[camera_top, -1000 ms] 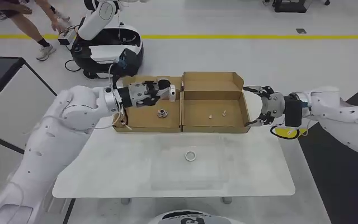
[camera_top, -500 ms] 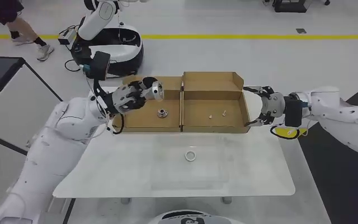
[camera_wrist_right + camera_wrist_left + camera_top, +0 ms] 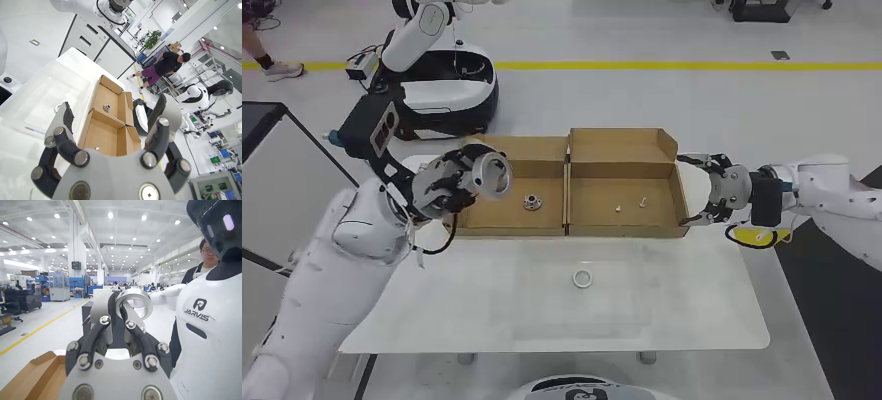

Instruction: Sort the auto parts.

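My left gripper (image 3: 118,306) is shut on the wall of a wide silver metal ring (image 3: 134,307), one finger through its hole. It holds the ring (image 3: 492,176) up in the air over the left edge of the left cardboard box (image 3: 542,185). A flanged metal part (image 3: 532,203) lies on that box's floor. Two small screws (image 3: 618,209) (image 3: 641,201) lie in the right cardboard box (image 3: 602,190). My right gripper (image 3: 704,187) stands open beside the right box's outer wall, nothing between its fingers (image 3: 67,113).
A clear plastic tray (image 3: 542,300) sits on the white table (image 3: 692,290) in front of the boxes, with a small white ring (image 3: 583,277) in it. Another robot (image 3: 432,70) stands on the floor behind the boxes.
My left arm has drawn back from over the left box toward its left edge, turning its wrist so the ring faces up. The right arm has not moved.
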